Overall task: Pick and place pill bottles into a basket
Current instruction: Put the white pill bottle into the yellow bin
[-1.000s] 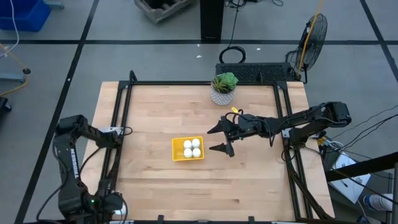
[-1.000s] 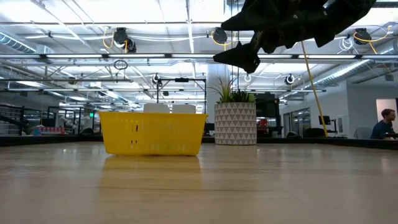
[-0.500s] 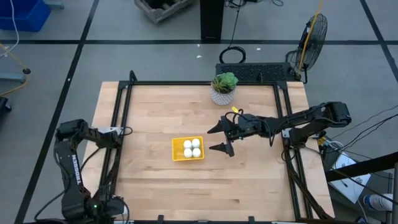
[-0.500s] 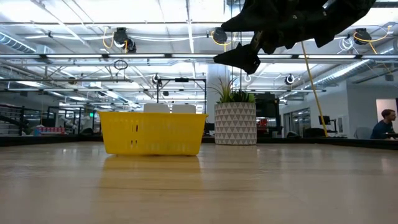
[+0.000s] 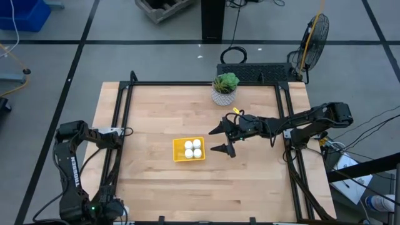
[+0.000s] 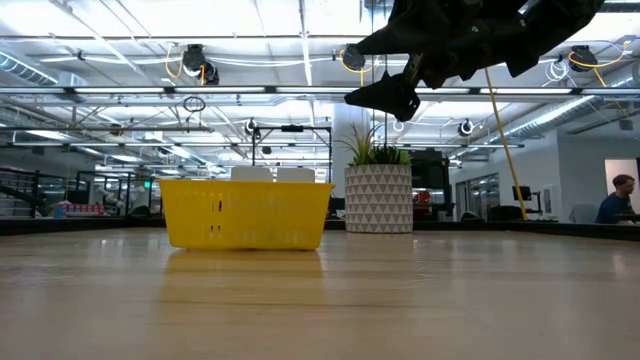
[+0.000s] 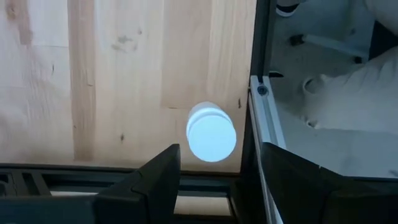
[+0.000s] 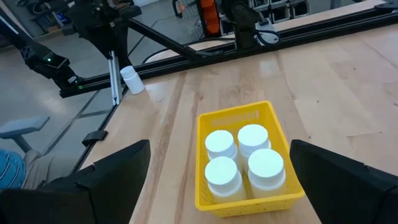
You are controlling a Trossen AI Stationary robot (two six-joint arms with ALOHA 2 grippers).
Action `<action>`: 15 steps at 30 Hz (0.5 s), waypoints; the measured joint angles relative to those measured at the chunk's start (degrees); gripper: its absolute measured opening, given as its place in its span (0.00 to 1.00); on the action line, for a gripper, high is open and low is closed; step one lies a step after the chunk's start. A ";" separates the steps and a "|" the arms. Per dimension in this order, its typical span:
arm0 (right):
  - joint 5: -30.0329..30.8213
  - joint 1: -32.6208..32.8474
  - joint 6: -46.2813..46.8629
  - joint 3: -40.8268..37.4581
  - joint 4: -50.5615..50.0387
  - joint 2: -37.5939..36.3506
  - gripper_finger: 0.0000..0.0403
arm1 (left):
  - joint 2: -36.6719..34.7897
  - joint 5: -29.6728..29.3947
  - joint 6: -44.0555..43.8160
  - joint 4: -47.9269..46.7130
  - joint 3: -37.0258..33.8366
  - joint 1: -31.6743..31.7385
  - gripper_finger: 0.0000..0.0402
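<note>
At the left edge of the surface [image 5: 156,112], the last bottle [image 7: 211,134] stands just ahead of my left pincer [image 7: 219,165], jaws apart. I should straddle it squarely before closing. My right pincer [image 5: 217,140] waits wide apart beside the basket [image 5: 177,150].

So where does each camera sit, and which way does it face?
High: above the table, facing straight down; left arm and right arm show.
Low: at tabletop height, level toward the basket; right gripper overhead.
Left wrist: down past left gripper at a lone pill bottle.
Right wrist: down between its fingers at four bottles in the basket.
Shared: both wrist views see the lone pill bottle.
</note>
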 joint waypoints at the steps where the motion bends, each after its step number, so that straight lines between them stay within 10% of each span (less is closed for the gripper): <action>1: 0.00 0.00 -0.09 0.00 -0.03 0.00 0.94 | 0.00 -0.02 0.36 -0.05 0.00 0.02 0.57; 15: -0.04 -0.09 -0.58 0.00 -0.96 0.00 0.94 | 4.01 2.48 1.36 -0.48 -0.04 0.35 0.57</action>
